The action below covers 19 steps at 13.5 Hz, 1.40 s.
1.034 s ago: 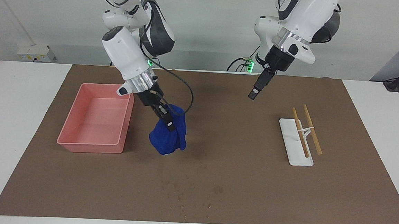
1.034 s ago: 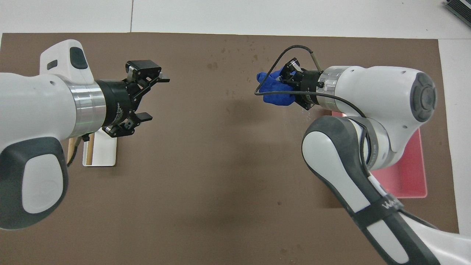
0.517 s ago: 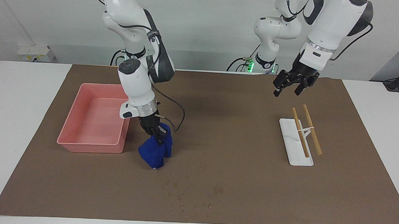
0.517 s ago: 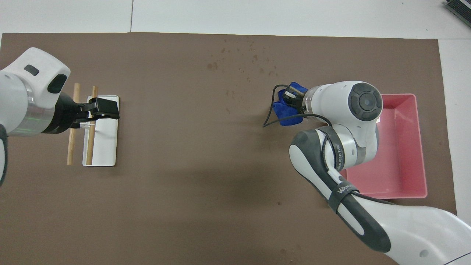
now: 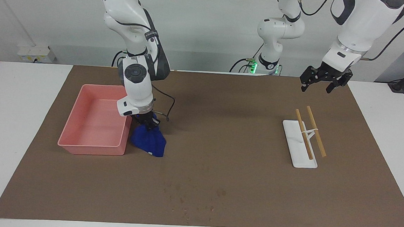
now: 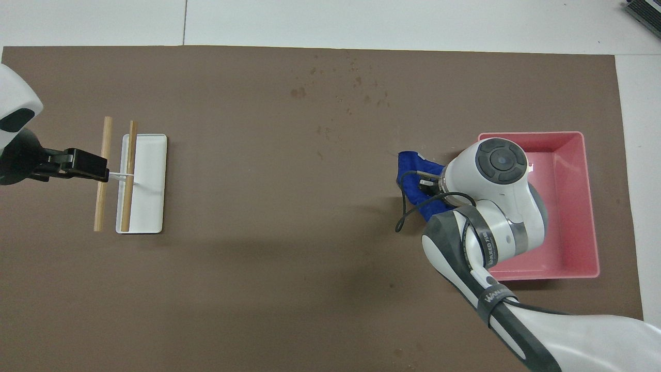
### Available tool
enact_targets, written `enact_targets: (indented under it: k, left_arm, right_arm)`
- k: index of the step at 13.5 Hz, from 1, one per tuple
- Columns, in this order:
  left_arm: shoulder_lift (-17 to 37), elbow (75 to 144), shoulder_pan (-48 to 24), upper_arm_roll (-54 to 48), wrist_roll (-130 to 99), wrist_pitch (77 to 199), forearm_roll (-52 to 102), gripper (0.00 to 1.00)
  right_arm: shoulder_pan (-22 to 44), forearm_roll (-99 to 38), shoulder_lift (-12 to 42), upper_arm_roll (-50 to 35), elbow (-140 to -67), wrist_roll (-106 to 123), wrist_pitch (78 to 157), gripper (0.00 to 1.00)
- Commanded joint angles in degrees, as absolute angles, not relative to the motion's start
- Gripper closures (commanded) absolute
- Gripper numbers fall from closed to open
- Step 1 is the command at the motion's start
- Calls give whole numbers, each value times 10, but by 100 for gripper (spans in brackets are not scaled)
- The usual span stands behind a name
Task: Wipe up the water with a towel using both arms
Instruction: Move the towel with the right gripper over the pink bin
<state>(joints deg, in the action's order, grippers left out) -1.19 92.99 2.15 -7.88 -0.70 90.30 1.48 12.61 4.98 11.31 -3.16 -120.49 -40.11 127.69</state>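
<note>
The towel point(image 5: 148, 142), a bunched deep-blue cloth, was gripped at its upper end between the fingers of the right gripper point(image 5: 147, 123) and hung directly below them, its lower folds at or just above the brown mat point(image 5: 220, 156); contact with the mat could not be confirmed. Just beside those fingers, toward the right arm's end of the table, the wall of the pink tray point(image 5: 82, 120) was located, with the towel close against its outer corner. In the overhead view the towel point(image 6: 413, 178) was seen protruding from under the right arm's wrist, next to the tray point(image 6: 578, 206). A scatter of dark water spots point(image 5: 190, 197) was seen on the mat, well apart from the right gripper's fingers and farther from the robots. The left gripper point(image 5: 322, 84) was held raised with its fingers spread apart and nothing between them, over the mat's edge at the left arm's end. Below and nearer the middle of the table than those fingers, a white stand point(image 5: 300, 147) bearing two wooden sticks point(image 5: 309, 130) was laid on the mat.
</note>
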Motion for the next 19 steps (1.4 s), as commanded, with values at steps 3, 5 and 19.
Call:
enact_targets:
  k: [3, 5, 19]
  left_arm:
    - [-9, 929, 58, -107, 23, 889, 11, 0]
    - [-11, 933, 47, -104, 23, 887, 11, 0]
    - [-21, 932, 42, -84, 23, 886, 11, 0]
  right_arm:
    - [123, 61, 54, -39, -1277, -417, 1203, 100]
    - [128, 48, 41, -40, -1290, -441, 1163, 100]
    - [164, -117, -17, -38, -1233, -473, 1062, 100]
